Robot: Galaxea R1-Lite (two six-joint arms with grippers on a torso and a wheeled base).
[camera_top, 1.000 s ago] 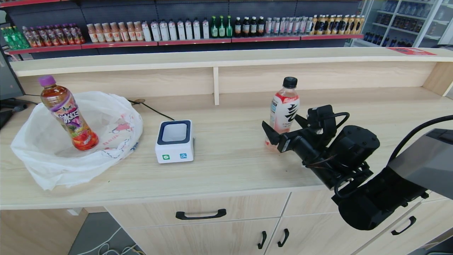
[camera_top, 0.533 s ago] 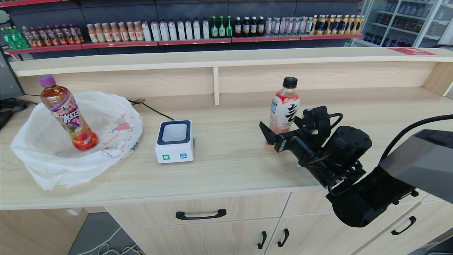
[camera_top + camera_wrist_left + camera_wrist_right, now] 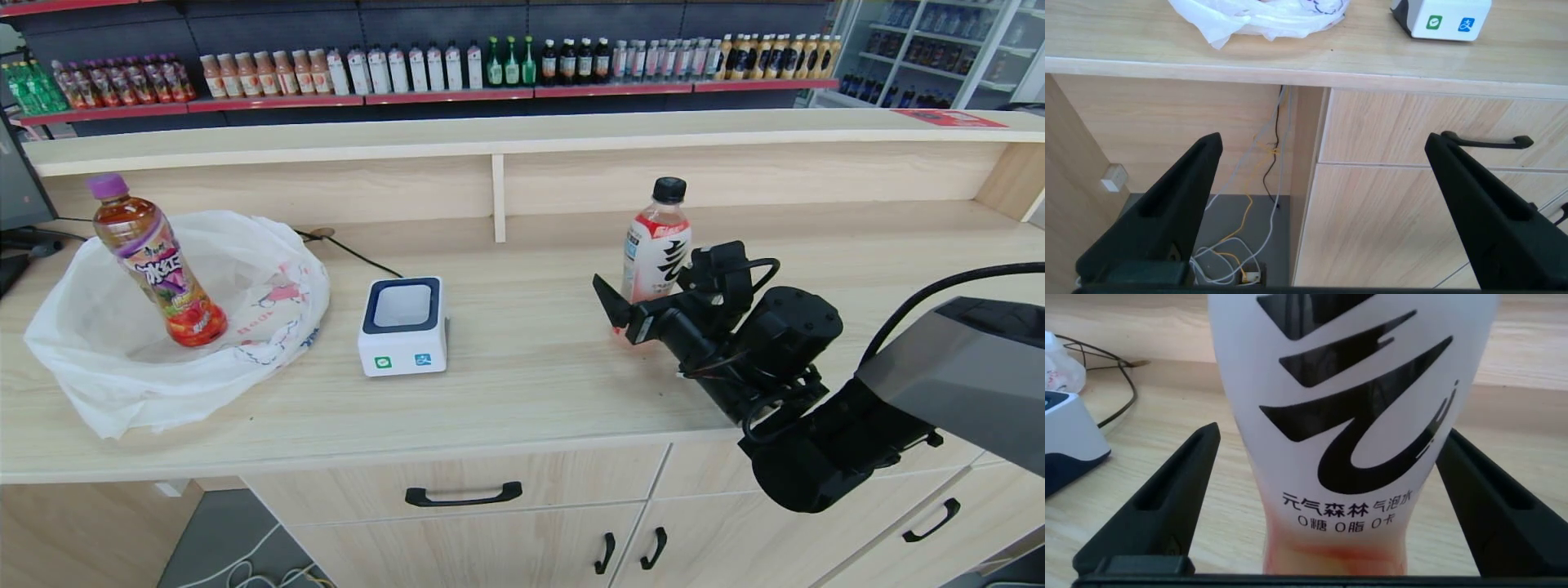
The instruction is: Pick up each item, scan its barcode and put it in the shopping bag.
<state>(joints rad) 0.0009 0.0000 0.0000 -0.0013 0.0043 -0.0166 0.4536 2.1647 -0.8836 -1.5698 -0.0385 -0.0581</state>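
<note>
The head view places the black-capped drink bottle (image 3: pixel 655 245) upright on the counter (image 3: pixel 531 384), right of the barcode scanner (image 3: pixel 403 327), and a purple-capped tea bottle (image 3: pixel 159 269) leaning in the white shopping bag (image 3: pixel 98 367) at far left. The right wrist view gives the close-up: the drink bottle stands between the fingers of the right gripper (image 3: pixel 1323 514), which are spread wide on either side and not clamped on it. The left wrist view adds the left gripper (image 3: pixel 1319 212), fingers wide apart and empty, below the counter edge before the cabinet fronts (image 3: pixel 1388 196).
</note>
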